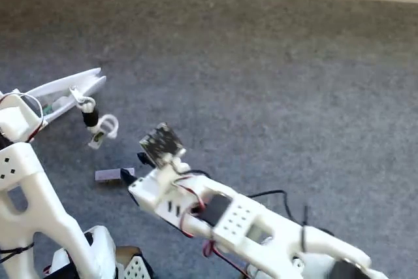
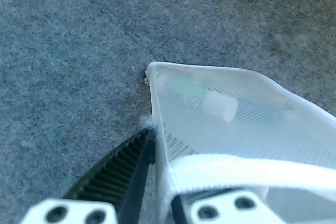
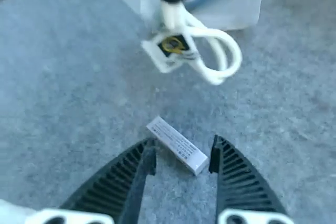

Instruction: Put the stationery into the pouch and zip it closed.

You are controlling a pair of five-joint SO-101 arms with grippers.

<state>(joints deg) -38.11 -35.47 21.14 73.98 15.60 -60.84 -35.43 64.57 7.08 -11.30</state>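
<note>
Pouch (image 1: 68, 89) held at upper left of the high view; small grey block (image 1: 108, 175) lying at lower left.

Left gripper (image 2: 157, 148) is closed on the pouch's edge, with the mesh wall pinched between its jaws. A white cylinder (image 2: 220, 105) is seen inside the pouch. Right gripper (image 3: 182, 149) is part open and holds nothing, its fingertips (image 3: 149, 148) hovering above the block's near end on the grey table covering (image 1: 294, 83). White pull loop (image 1: 108, 125) with a black collar lies between pouch and block, left of centre in the high view.
</note>
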